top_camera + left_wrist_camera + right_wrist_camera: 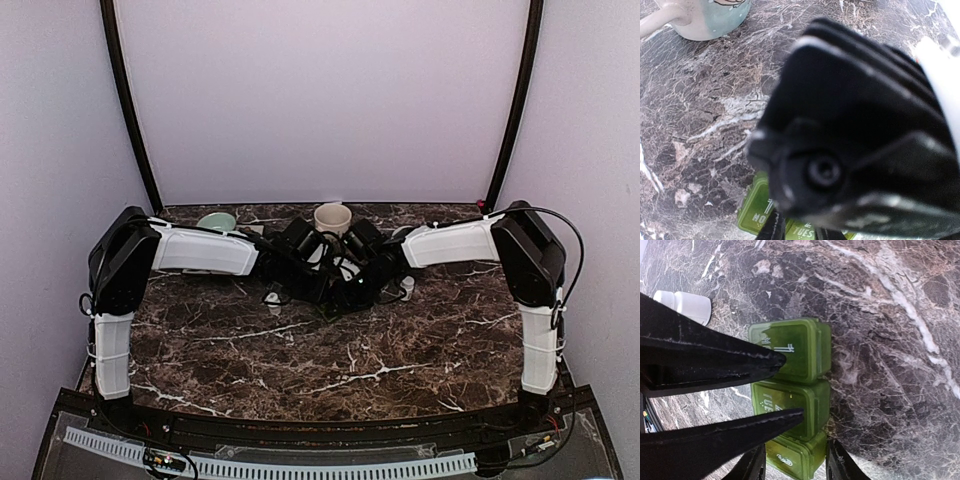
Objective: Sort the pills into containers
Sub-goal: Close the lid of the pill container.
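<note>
A green pill organiser with closed lids marked MON and TUES lies on the marble table. My right gripper straddles its near end compartment, one finger pressed against each side. My left gripper reaches in from the left, slightly open, its two long tips hovering over the MON and TUES lids. In the left wrist view the organiser shows at the bottom edge between the left fingers; the right gripper's black body fills most of that view. No loose pills show. In the top view both grippers meet at the table's middle.
A white bottle lies left of the organiser; small white bottles also show in the top view. A beige cup and a pale green bowl stand at the back. The cup is at the top left of the left wrist view.
</note>
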Controlling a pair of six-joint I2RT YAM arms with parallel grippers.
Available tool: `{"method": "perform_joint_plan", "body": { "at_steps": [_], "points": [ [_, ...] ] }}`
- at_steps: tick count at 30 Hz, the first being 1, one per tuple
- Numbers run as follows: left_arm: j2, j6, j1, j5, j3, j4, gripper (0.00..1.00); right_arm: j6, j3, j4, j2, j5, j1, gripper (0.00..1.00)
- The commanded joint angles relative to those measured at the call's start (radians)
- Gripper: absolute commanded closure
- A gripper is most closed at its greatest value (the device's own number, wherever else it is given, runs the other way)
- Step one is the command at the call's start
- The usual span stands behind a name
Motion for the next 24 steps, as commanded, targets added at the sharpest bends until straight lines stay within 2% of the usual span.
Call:
{"method": "perform_joint_plan", "body": {
  "at_steps": [1,9,24],
  "points": [
    [0.012,0.006,0.006,-0.011,-0.009,-0.045,0.79,-0.001,-0.049,-0.04,0.053,0.084,0.011,0.61],
    [-0.01,0.023,0.005,-0.037,0.007,-0.046,0.77,0.001,-0.005,-0.008,-0.014,0.015,0.006,0.6],
    [-0.074,0.041,0.006,-0.096,0.001,0.008,0.58,0.011,0.006,-0.002,-0.068,0.013,-0.03,0.48]
  ]
}}
